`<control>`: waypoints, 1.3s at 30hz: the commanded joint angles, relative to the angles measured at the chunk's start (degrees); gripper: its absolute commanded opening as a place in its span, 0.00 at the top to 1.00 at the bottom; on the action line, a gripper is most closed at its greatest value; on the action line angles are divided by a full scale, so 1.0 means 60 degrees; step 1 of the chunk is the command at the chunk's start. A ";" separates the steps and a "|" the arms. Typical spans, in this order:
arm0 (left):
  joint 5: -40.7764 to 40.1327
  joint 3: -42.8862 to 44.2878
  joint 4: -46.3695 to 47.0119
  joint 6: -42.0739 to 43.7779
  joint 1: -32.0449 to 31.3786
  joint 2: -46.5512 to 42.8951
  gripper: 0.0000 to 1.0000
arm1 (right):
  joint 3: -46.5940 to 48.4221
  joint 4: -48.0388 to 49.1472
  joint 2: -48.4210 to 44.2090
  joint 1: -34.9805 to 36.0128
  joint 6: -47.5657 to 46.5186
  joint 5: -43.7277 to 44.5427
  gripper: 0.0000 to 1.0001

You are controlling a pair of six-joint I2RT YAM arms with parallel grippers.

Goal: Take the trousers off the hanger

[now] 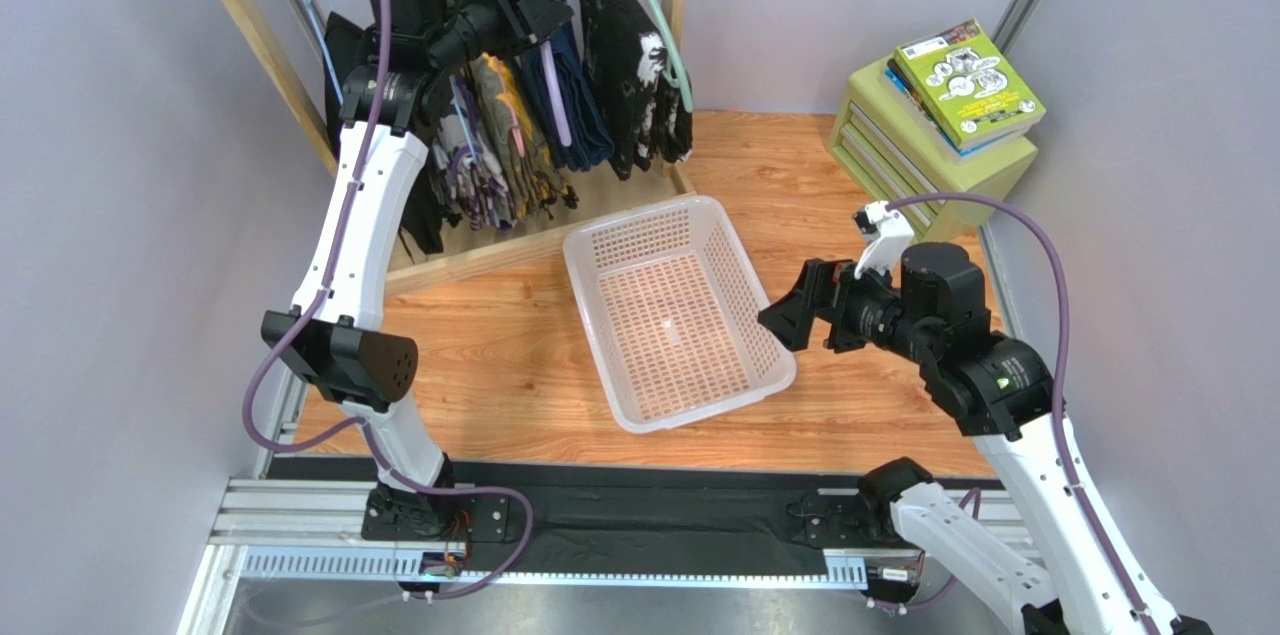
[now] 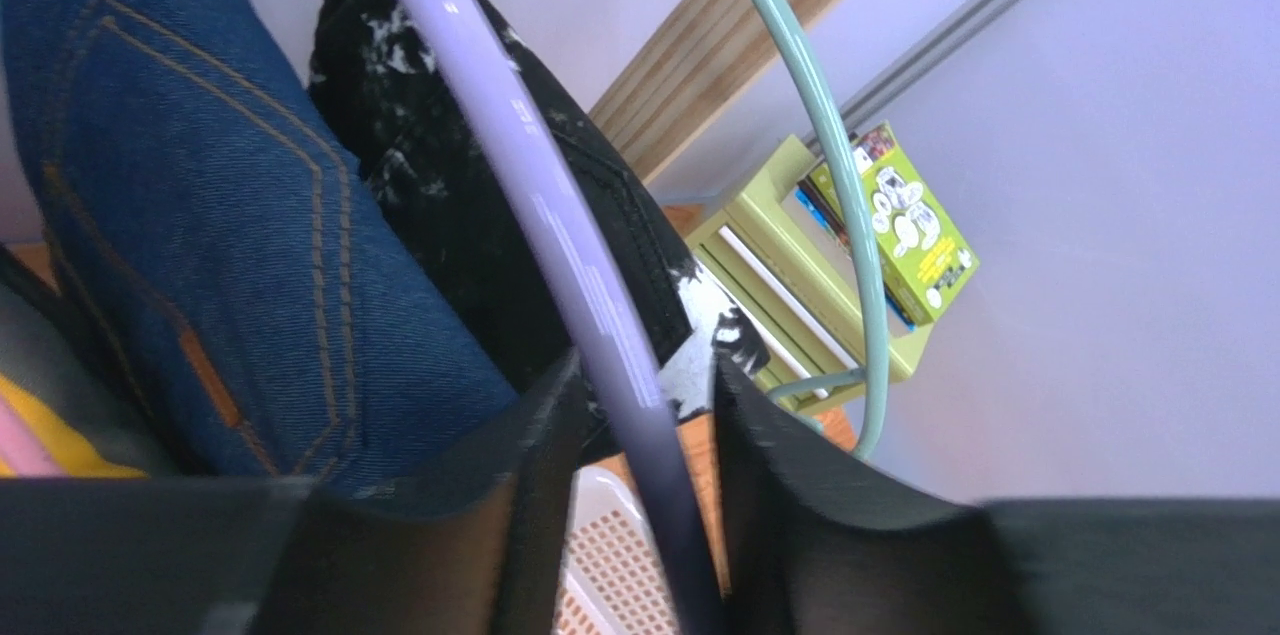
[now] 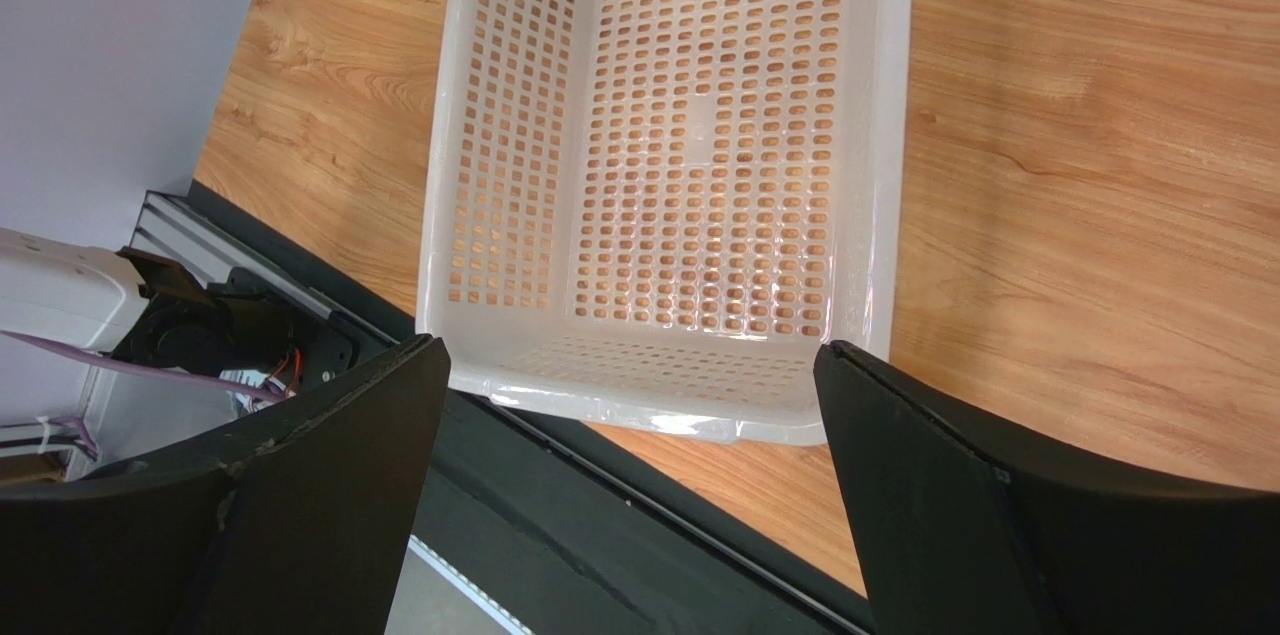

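At the far left corner of the tabletop (image 1: 496, 365) stands a wooden rack (image 1: 248, 28), and the left arm reaches up into the clothes hung on it. The left gripper (image 2: 646, 365) has its jaws partly apart around the lilac wire of the hanger (image 2: 571, 245). The wire runs down between the two fingers (image 2: 496, 500), with a gap showing on one side and the other side close to touching, so nothing is pinched yet. The trousers (image 2: 196, 215) hang just left of that wire in the wrist view, folded over the hanger, with their orange stitching plain to see. To the right of them hang a black-and-white blotched garment (image 1: 639, 50) and a pale green hanger (image 2: 819, 155). A white perforated basket (image 1: 706, 398) sits in the middle of the table, with nothing in it. The right gripper (image 1: 784, 313) hovers at the basket's right side, near the right edge, with its jaws spread wide and holding nothing. The step in hand looks like securing the hanger, and the trousers are not yet off it. Next, the left jaws would probably need to close on the wire to steady it. Then either the hanger must be lifted clear of the rail, or the right arm must come across to draw the denim off.
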 commanded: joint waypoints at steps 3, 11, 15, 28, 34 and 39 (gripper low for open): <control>0.0415 0.0433 0.0816 -0.0592 0.0167 0.0003 0.82 | 0.0428 -0.0078 -0.0220 0.0044 -0.0053 0.0014 0.00; 0.0650 0.0770 0.1051 -0.0944 0.0240 -0.0319 1.00 | 0.0413 -0.0093 -0.0236 0.0030 -0.0038 -0.0117 0.00; 0.1059 0.1034 0.1226 -0.1149 0.0240 -0.0655 1.00 | 0.0442 -0.0093 -0.0192 0.0030 0.0035 -0.0191 0.00; 0.1793 0.1737 0.2032 -0.1589 0.0240 -0.1461 1.00 | 0.0545 -0.0049 -0.0118 0.0044 0.0137 -0.0074 0.00; 0.1851 0.1782 0.1959 -0.1881 0.0240 -0.1681 1.00 | 0.0618 -0.0137 -0.0118 0.0030 0.0225 -0.0074 0.00; 0.1808 0.0085 0.1929 -0.2057 0.0240 -0.3085 1.00 | 0.0662 -0.0239 -0.0089 0.0030 0.0065 -0.0117 0.00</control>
